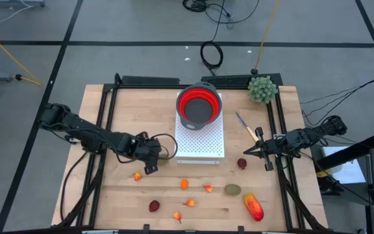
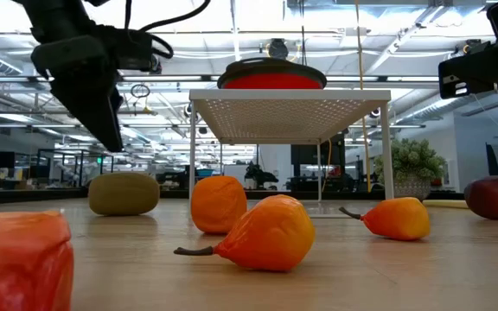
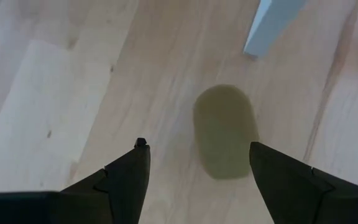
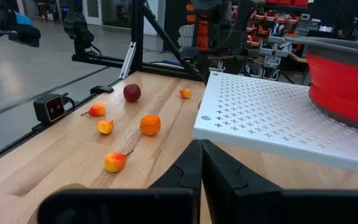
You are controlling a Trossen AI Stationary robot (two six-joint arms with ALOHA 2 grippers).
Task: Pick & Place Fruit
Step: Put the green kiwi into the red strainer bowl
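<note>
Wooden table (image 1: 122, 201) across the frame's centre; white perforated stand (image 1: 200, 140) mid-frame, red bowl (image 1: 199, 104) on top; fruit (image 1: 253, 206) strewn along the lower centre, one brown-green oval (image 3: 225, 130) below spread fingers of left gripper (image 1: 153, 156), left of centre, nothing held; right gripper (image 1: 257, 153) clenched, empty, right of centre; risk: oval rolling away, fingers descending off-centre.

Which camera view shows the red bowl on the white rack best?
The high view: the red bowl shows whole from above. The low view shows only its edge, the right wrist view cuts it off, and the left wrist view misses it.
</note>
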